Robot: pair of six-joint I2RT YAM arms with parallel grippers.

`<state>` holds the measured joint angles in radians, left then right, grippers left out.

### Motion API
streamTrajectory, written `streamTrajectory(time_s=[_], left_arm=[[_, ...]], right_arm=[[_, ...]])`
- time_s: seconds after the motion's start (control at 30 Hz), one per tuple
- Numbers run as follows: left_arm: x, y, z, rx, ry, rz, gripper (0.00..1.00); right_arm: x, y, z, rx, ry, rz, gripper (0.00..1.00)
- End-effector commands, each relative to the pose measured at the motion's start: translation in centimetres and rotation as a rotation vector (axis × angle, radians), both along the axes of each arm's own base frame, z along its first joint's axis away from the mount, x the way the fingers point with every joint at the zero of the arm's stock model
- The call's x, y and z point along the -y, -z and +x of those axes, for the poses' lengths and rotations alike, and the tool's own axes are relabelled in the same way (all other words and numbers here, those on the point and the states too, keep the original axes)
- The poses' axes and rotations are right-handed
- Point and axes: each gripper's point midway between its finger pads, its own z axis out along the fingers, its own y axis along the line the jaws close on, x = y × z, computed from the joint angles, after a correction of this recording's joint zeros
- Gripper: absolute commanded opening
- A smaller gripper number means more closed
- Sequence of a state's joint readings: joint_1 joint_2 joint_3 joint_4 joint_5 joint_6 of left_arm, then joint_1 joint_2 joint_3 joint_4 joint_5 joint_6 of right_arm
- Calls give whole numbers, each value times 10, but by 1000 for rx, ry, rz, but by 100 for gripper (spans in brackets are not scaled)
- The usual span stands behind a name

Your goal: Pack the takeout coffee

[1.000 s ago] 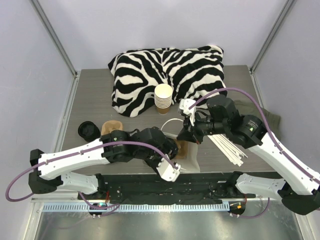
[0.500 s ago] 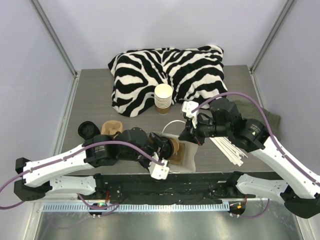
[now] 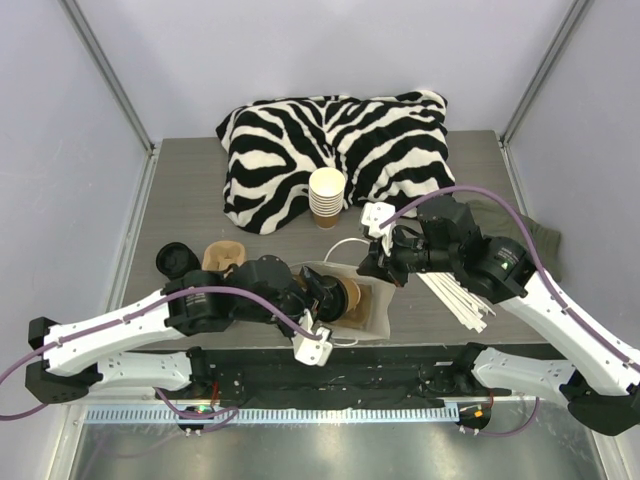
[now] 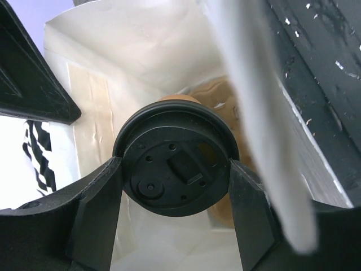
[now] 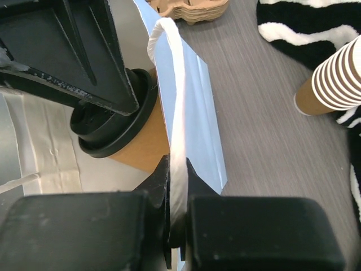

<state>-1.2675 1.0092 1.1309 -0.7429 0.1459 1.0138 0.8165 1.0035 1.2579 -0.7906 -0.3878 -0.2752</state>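
Grey wood-grain table (image 3: 180,200) carrying takeout supplies.
A zebra-print cushion (image 3: 330,150) lies at the far edge, with a stack of paper cups (image 3: 326,197) just in front of it. Black lids (image 3: 175,261) and a cardboard cup carrier (image 3: 222,254) sit on the left, a white paper bag (image 3: 383,322) near the front, and white straws (image 3: 455,298) and an olive cloth (image 3: 520,225) on the right.

No readable text, label, brand, number or sign in any view. Lid of takeout coffee (image 4: 176,169): moulded bumps and a small rectangular tab only, no letters made out. Plain and unprinted where visible: white paper bag (image 4: 141,45), its handle (image 5: 179,113), stack of paper cups (image 3: 327,197).
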Motion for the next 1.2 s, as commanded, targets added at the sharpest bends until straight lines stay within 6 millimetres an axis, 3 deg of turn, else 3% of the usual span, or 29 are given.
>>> streamTrajectory(time_s=[0.0, 0.33, 0.67, 0.9, 1.17], left_arm=[[9, -38, -5, -54, -17, -117, 22], [7, -27, -9, -264, -159, -97, 21], [7, -18, 35, -397, -468, -171, 18], [0, -18, 57, -420, -659, -279, 18], [-8, -4, 73, -423, -810, -318, 19]], right_arm=[[-4, -17, 13, 120, 10, 47, 1], [2, -34, 19, 244, 17, 80, 1], [3, -37, 13, 198, 39, 109, 1], [5, -38, 15, 172, 99, 136, 1], [7, -35, 8, 67, 164, 168, 1]])
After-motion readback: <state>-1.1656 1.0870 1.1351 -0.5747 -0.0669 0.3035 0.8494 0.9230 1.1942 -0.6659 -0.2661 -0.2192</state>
